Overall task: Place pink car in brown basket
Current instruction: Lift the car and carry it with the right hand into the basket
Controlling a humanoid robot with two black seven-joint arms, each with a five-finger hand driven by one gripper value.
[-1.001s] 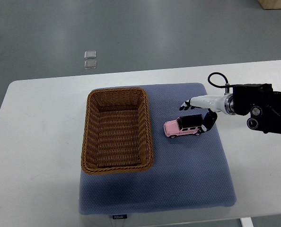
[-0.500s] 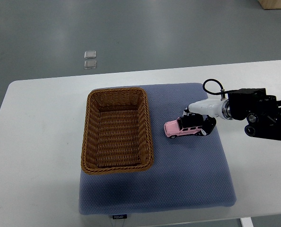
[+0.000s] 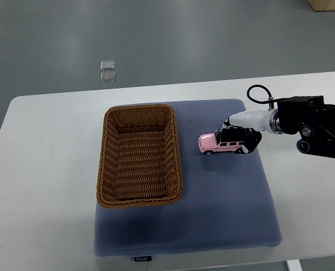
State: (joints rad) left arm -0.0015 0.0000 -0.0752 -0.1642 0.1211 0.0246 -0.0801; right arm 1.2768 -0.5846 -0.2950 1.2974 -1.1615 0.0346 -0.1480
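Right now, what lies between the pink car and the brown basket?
Top view: only bare blue mat separates the pink car, held by the right hand, from the brown basket.

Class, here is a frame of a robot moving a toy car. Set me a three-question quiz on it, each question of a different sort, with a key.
1. True or false: the pink car already lies inside the brown basket.
2. Multiple choice: which hand grips the car? A. the left hand B. the right hand C. a person's hand
3. Fill in: the basket and the car are both over a blue ___ on the white table.

Key:
1. False. The car is to the right of the basket, outside it, and the basket holds nothing.
2. B. Its arm comes in from the right edge, and its fingers close on the car's rear end.
3. Mat.
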